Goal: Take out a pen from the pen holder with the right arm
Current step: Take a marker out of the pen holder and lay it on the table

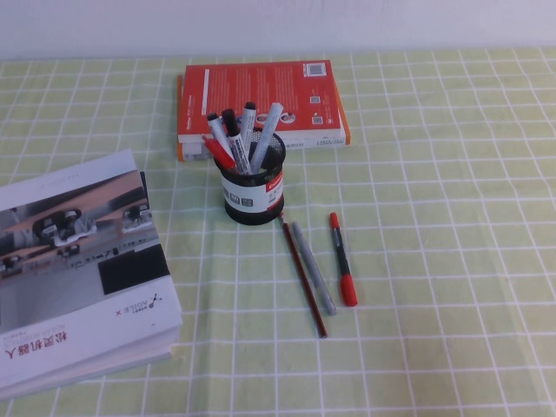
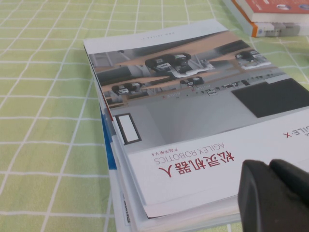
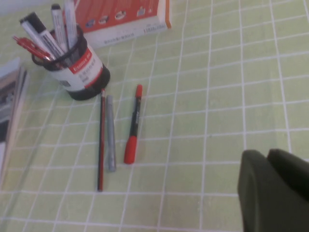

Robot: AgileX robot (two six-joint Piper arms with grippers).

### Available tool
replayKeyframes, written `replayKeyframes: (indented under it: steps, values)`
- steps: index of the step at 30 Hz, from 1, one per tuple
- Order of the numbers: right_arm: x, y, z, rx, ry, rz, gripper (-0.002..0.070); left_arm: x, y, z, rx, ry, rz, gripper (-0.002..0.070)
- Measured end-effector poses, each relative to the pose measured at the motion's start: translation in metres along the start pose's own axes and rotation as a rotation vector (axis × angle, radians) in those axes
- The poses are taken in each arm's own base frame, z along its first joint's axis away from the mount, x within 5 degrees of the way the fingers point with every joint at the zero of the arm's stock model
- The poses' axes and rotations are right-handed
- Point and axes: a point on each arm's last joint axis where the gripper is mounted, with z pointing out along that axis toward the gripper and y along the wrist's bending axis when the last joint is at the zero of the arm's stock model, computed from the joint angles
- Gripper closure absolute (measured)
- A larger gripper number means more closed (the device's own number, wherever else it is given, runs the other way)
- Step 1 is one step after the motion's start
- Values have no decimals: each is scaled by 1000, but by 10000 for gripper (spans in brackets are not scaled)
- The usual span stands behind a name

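A black mesh pen holder (image 1: 252, 195) (image 3: 84, 72) stands mid-table, holding several markers and a red pen (image 1: 239, 139) (image 3: 48, 36). On the cloth just in front of it lie a red marker (image 1: 343, 258) (image 3: 133, 125), a grey pen (image 1: 313, 268) (image 3: 110, 135) and a dark red pencil (image 1: 304, 278) (image 3: 101, 145). My right gripper (image 3: 267, 154) is shut and empty, hovering over the cloth well short of the holder, on its right side. My left gripper (image 2: 268, 165) is shut and empty above the near corner of the booklet stack. Neither arm appears in the high view.
An orange book (image 1: 261, 100) (image 3: 120, 17) lies right behind the holder. A thick stack of white booklets (image 1: 78, 269) (image 2: 193, 121) fills the near left. A green checked cloth (image 1: 452, 217) covers the table.
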Motion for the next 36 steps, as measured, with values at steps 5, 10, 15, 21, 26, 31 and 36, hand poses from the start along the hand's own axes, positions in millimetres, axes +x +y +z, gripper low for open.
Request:
replayKeyframes:
  steps: [5, 10, 15, 21, 26, 31, 36]
  values:
    - [-9, -2, 19, -3, 69, -61, 689, 0, 0, 0, 0, 0, 0, 680]
    - [-16, 2, 38, -40, 66, -84, 689, 0, 0, 0, 0, 0, 0, 680]
    - [-23, 21, 58, -104, 72, -163, 689, 0, 0, 0, 0, 0, 0, 680]
    - [-28, 59, 89, -200, 87, -250, 689, 0, 0, 0, 0, 0, 0, 680]
    - [-26, 97, 122, -272, 146, -312, 689, 0, 0, 0, 0, 0, 0, 680]
    - [-27, 131, 156, -324, 175, -408, 688, 0, 0, 0, 0, 0, 0, 680]
    - [-25, 155, 182, -363, 182, -521, 677, 0, 0, 0, 0, 0, 0, 680]
